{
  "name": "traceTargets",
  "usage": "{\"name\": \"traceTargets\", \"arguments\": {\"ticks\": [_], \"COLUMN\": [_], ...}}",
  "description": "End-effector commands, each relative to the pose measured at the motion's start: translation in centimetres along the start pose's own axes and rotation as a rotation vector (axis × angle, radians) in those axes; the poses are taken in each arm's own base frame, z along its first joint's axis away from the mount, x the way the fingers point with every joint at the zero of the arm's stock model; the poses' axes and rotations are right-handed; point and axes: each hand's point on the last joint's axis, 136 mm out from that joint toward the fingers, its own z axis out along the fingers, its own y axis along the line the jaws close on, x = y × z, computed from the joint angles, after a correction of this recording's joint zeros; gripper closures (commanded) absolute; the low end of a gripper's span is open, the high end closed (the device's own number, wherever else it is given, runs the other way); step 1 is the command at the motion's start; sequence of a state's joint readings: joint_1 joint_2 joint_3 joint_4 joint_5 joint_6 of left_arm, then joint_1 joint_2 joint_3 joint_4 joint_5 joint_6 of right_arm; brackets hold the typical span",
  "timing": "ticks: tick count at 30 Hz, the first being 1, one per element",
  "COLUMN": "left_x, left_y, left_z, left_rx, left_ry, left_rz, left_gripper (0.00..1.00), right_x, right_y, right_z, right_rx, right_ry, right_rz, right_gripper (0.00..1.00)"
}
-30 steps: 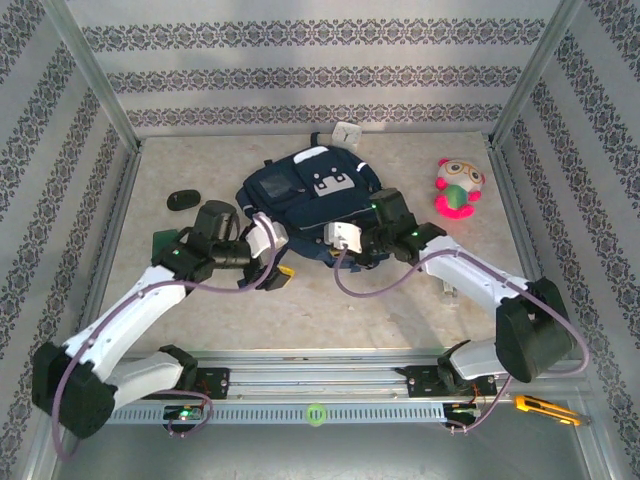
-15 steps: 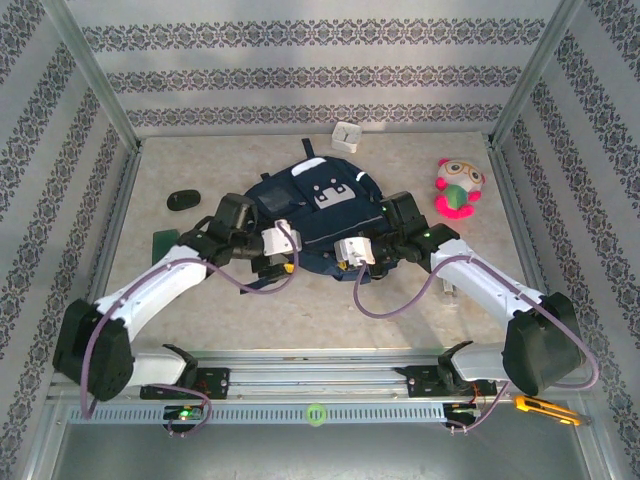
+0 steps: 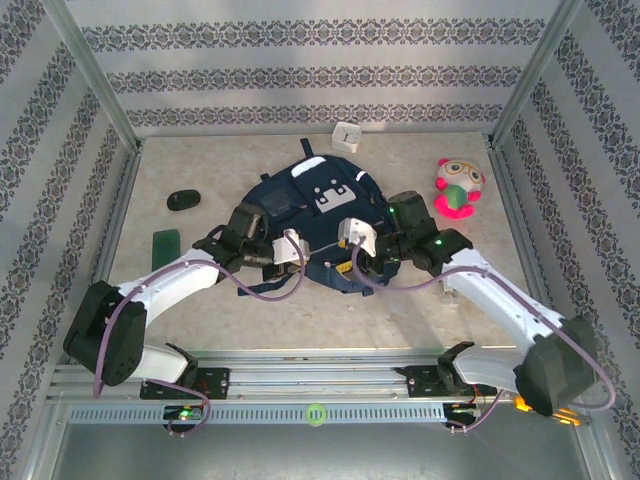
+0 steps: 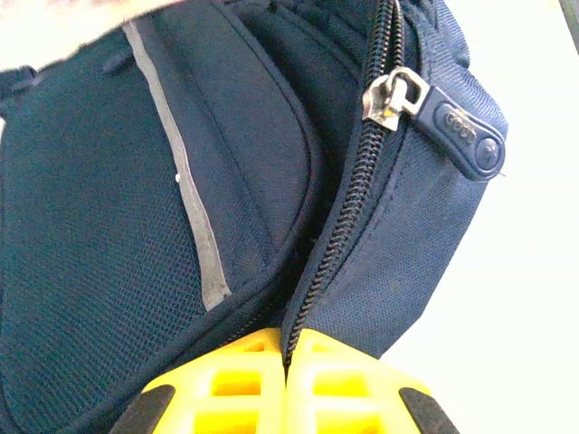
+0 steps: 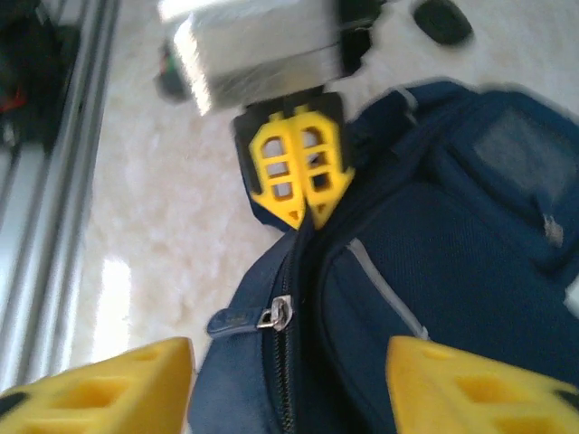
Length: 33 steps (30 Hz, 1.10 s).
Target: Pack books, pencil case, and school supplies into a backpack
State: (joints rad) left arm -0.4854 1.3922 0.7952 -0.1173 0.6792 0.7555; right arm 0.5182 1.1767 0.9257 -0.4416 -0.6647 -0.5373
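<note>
The navy backpack [image 3: 312, 205] lies flat mid-table, its main zipper partly undone. My left gripper [image 4: 289, 351] is shut on the backpack's fabric edge right at the zipper teeth, at the bag's near left rim [image 3: 312, 262]. The zipper pull [image 4: 452, 128] hangs free just beyond it. My right gripper [image 5: 289, 398] is open, its yellow fingers [image 5: 99, 389] spread either side of the zipper slider [image 5: 280, 314] without touching it, at the bag's near edge [image 3: 350, 266]. A dark green book [image 3: 165, 243] lies left of the left arm. The small white clock [image 3: 347, 135] sits behind the backpack.
A black oval object [image 3: 183, 200] lies at the far left. A pink-and-green plush toy [image 3: 457, 188] stands to the right of the bag. The cage's metal posts and patterned walls close in the table, with the rail along the near edge.
My left gripper moved right and shut on the backpack's zipper edge. My right gripper opened and let go of the bag.
</note>
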Motion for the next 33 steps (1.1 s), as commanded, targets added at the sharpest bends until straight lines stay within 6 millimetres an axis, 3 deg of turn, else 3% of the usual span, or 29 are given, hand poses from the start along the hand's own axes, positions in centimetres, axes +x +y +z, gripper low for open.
{"name": "traceTargets", "arguments": {"ticks": [1, 4, 10, 14, 16, 19, 23, 27, 33], "left_x": [-3.4, -3.2, -3.7, -3.8, -4.1, -4.4, -4.7, -5.0, -5.1], "left_y": [1.1, 0.8, 0.9, 0.9, 0.8, 0.8, 0.8, 0.9, 1.0], "left_z": [-0.8, -0.8, -1.1, -1.1, -1.3, -1.4, -1.6, -1.7, -1.8], "left_rx": [-0.061, -0.048, -0.044, -0.042, -0.038, -0.037, -0.035, -0.039, -0.036], "left_ry": [-0.112, -0.097, -0.104, -0.108, -0.114, -0.124, -0.137, -0.14, -0.135], "left_rz": [0.026, 0.012, -0.012, -0.019, -0.021, -0.024, -0.028, -0.025, -0.018], "left_gripper": [1.0, 1.0, 1.0, 1.0, 1.0, 1.0, 1.0, 1.0, 1.0], "right_x": [0.8, 0.7, -0.2, -0.5, -1.3, -0.5, 0.3, 1.1, 2.8], "right_y": [1.8, 4.3, 5.3, 5.4, 4.7, 3.0, 2.2, 1.2, 0.3], "right_z": [-1.6, -2.1, -0.6, 0.1, 1.4, 3.1, 5.0, 4.9, 4.4], "right_rx": [0.089, 0.119, 0.181, 0.211, 0.284, 0.39, 0.4, 0.463, 0.504], "right_ry": [0.1, 0.119, 0.047, 0.026, 0.007, 0.05, 0.07, 0.072, 0.062], "right_rz": [0.521, 0.68, 1.198, 1.241, 1.269, 1.269, 1.297, 1.3, 1.332], "right_gripper": [0.35, 0.36, 0.43, 0.45, 0.46, 0.47, 0.49, 0.5, 0.43]}}
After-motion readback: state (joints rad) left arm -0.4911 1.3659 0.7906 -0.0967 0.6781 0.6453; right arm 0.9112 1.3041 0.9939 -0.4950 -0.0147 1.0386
